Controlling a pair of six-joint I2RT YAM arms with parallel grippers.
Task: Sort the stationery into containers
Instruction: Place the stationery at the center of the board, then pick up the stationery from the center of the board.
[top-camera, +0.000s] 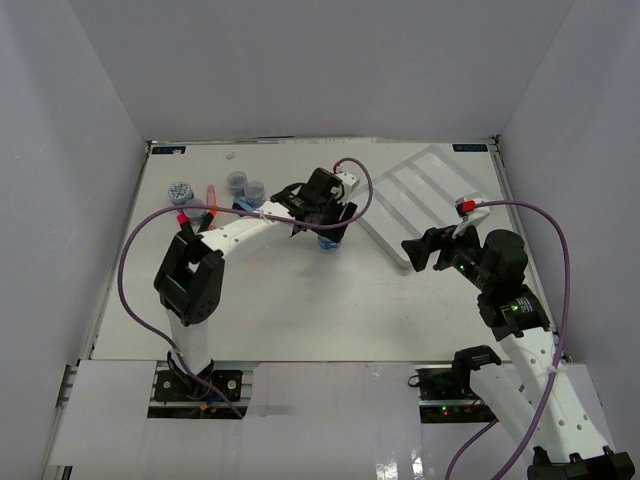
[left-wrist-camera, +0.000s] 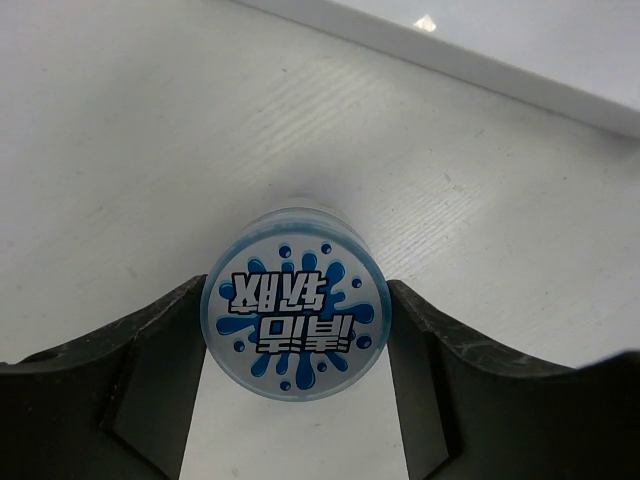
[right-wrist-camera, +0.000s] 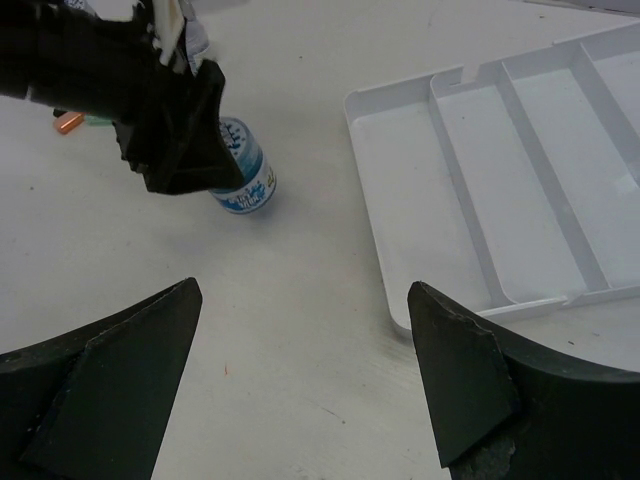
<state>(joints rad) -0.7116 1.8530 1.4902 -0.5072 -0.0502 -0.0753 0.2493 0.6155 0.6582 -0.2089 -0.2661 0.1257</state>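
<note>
Table (top-camera: 300, 310): white, walled on three sides. Tray (top-camera: 400, 215): white, long parallel compartments, lies askew at the far right of the table. Left arm (top-camera: 240, 232): reaches from its base toward the table centre. Right arm (top-camera: 520, 330): bent, with its wrist over the table beside the tray's near corner. Left gripper (top-camera: 328, 232): jaws closed on a jar (left-wrist-camera: 295, 315), still wide apart, with one finger against each side of the blue-white splash-patterned lid. The lid faces the wrist camera. The jar sits near mid-table, left of the tray and clear of its wall. It looks tilted in the right wrist view, and I cannot tell whether its base touches the table. Right gripper (right-wrist-camera: 305, 300): jaws spread wide, nothing between them. Four more jars (top-camera: 237, 181): stand at the far left of the table, well apart from the tray. Markers (top-camera: 211, 192): pink and red, lying just beside those jars.
</note>
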